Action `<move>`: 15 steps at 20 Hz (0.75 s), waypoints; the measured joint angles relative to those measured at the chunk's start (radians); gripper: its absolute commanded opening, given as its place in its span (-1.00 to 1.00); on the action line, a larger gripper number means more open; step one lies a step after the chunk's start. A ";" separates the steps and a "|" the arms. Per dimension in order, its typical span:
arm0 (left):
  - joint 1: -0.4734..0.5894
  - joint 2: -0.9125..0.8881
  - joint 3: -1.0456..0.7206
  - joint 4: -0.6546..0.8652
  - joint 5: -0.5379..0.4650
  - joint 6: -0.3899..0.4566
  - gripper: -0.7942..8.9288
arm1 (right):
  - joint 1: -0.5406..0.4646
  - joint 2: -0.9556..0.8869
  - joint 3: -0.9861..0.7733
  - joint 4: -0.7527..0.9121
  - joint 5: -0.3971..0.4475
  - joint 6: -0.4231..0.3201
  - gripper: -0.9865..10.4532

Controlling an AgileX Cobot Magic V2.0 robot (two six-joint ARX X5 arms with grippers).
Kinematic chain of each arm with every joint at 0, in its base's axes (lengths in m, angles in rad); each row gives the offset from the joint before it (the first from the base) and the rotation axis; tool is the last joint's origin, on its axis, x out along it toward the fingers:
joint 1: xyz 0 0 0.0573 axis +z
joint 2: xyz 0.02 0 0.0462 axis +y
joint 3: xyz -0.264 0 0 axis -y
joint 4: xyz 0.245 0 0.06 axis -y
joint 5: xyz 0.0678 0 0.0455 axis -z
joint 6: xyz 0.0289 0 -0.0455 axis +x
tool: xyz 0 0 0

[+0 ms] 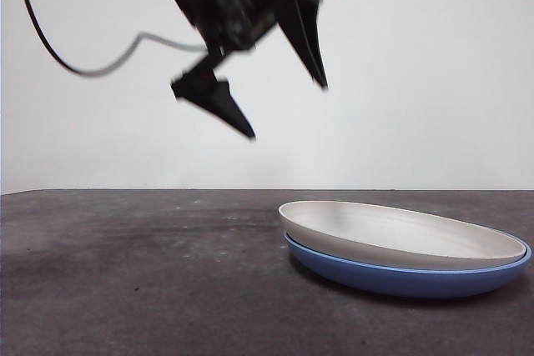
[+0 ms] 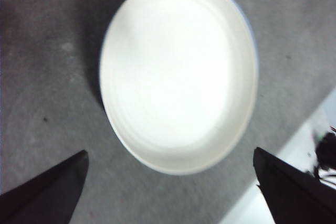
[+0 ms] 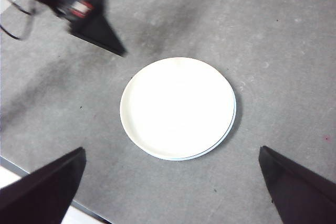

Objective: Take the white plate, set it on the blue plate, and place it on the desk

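I am holding left gripper (image 1: 288, 110) spread, empty, above desk (image 1: 125, 273); white plate (image 1: 400, 235) nesting in blue plate (image 1: 400, 279), stacking apparently done; right gripper (image 3: 170, 192) waiting high, spread.

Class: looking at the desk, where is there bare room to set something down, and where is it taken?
Bare desk stretches beside the stacked plates, under the raised left gripper, open and empty. The taken spot: white plate resting on blue plate.

Lab test bench | plain white wall (image 1: 434, 72) | bare felt-like desk (image 1: 125, 273)
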 measured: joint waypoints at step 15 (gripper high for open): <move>0.000 -0.584 -0.010 -0.301 -0.071 0.136 0.32 | 0.000 0.000 0.000 0.013 0.021 0.056 0.20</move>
